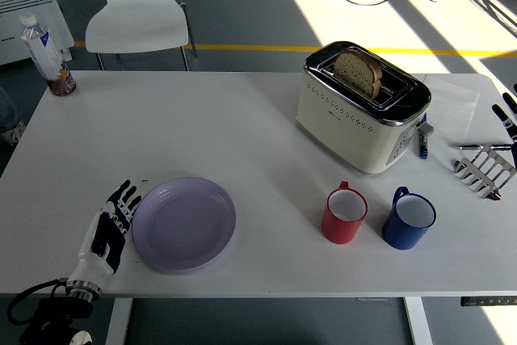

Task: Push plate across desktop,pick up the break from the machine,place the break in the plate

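Plate [184, 224], left hand [109, 232] fingers apparently touching its left rim

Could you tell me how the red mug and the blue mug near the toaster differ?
The red mug stands left of the dark blue mug, closer to the lilac plate. The red mug's handle points away toward the cream toaster; the blue mug's points up-left. Both stand upright, white inside, apparently empty.

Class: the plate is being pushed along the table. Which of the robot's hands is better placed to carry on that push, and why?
The left hand: its flat, open fingers lie against the left rim of the purple plate. The right hand barely shows at the table's far right edge, beyond the toaster and both mugs.
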Controlling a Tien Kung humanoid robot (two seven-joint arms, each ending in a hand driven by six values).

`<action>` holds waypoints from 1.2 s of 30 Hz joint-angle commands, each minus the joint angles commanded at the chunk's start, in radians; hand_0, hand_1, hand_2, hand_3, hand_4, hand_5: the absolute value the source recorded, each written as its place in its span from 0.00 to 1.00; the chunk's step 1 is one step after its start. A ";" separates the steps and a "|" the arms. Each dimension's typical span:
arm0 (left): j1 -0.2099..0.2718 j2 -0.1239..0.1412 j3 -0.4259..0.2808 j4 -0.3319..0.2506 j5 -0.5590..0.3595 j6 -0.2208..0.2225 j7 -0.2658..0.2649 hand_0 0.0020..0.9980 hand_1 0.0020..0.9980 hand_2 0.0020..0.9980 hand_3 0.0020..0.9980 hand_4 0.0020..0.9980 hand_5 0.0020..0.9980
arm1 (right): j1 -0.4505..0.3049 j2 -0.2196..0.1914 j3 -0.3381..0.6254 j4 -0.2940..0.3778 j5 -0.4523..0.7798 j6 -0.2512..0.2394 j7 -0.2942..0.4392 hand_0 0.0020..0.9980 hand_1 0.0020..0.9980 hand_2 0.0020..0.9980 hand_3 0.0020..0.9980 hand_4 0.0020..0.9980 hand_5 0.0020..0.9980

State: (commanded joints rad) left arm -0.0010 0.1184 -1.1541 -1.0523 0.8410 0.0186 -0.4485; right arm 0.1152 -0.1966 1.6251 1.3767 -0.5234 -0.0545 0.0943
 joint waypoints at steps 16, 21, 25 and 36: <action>-0.024 0.004 0.063 -0.013 -0.058 -0.030 0.006 0.89 0.92 0.98 0.94 0.51 1.00 | -0.001 0.001 -0.001 -0.001 0.000 0.001 0.001 0.78 0.75 0.76 0.77 0.51 0.62; -0.038 0.007 0.088 -0.007 -0.078 -0.048 0.019 0.89 0.92 0.98 0.94 0.51 1.00 | -0.001 0.002 -0.003 -0.002 0.000 0.000 0.001 0.78 0.75 0.76 0.77 0.51 0.62; -0.047 0.008 0.101 -0.002 -0.092 -0.060 0.025 0.89 0.92 0.98 0.94 0.51 1.00 | -0.002 0.003 -0.003 -0.002 0.000 0.001 0.001 0.78 0.75 0.76 0.77 0.51 0.62; -0.072 0.008 0.128 0.003 -0.123 -0.101 0.046 0.87 0.90 0.97 0.93 0.51 1.00 | 0.000 0.005 -0.003 -0.003 0.000 0.001 0.001 0.78 0.75 0.76 0.77 0.51 0.62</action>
State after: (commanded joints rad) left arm -0.0732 0.1262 -1.0262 -1.0491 0.7179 -0.0827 -0.4021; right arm 0.1154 -0.1918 1.6221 1.3738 -0.5236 -0.0531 0.0950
